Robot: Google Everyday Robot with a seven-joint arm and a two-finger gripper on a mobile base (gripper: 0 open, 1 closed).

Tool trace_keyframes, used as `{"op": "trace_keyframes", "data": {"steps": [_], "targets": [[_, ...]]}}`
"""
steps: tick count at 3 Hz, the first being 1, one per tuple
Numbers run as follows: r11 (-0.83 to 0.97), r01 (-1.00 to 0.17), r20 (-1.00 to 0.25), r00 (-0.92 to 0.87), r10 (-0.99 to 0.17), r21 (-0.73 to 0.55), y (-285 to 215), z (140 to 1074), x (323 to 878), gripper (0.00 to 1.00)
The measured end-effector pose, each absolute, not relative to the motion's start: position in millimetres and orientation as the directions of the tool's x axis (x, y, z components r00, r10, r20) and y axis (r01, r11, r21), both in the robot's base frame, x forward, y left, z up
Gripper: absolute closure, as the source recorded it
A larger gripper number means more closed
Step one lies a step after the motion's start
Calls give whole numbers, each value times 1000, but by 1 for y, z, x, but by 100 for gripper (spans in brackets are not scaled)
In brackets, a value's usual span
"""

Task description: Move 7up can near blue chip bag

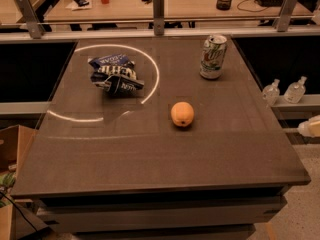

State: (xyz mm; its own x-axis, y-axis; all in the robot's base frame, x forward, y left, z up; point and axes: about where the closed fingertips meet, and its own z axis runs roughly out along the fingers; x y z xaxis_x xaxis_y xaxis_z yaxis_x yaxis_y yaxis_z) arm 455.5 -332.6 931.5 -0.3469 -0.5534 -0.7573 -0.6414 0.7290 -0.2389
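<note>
The 7up can stands upright at the far right of the dark table; it is white and green with a silver top. The blue chip bag lies crumpled at the far left, inside a bright ring of light. The can and the bag are well apart. My gripper shows only as a pale piece at the right edge of the view, off the table's right side. It is below and to the right of the can and holds nothing that I can see.
An orange sits near the table's middle, between the can and the front edge. Two small clear bottles stand on a ledge right of the table. A rail with metal posts runs behind it. A cardboard box is at the left.
</note>
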Motion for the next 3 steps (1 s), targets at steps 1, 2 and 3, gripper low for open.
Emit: {"op": "trace_keyframes", "data": {"steps": [1,2,3], "targets": [[747,-639,-864,-255,-434,-187,-329,933,457,0],[771,-629,-926,-228,-302,-97,-321,937,457,0],[771,-629,-926,-228,-302,-97,-321,937,457,0]]}}
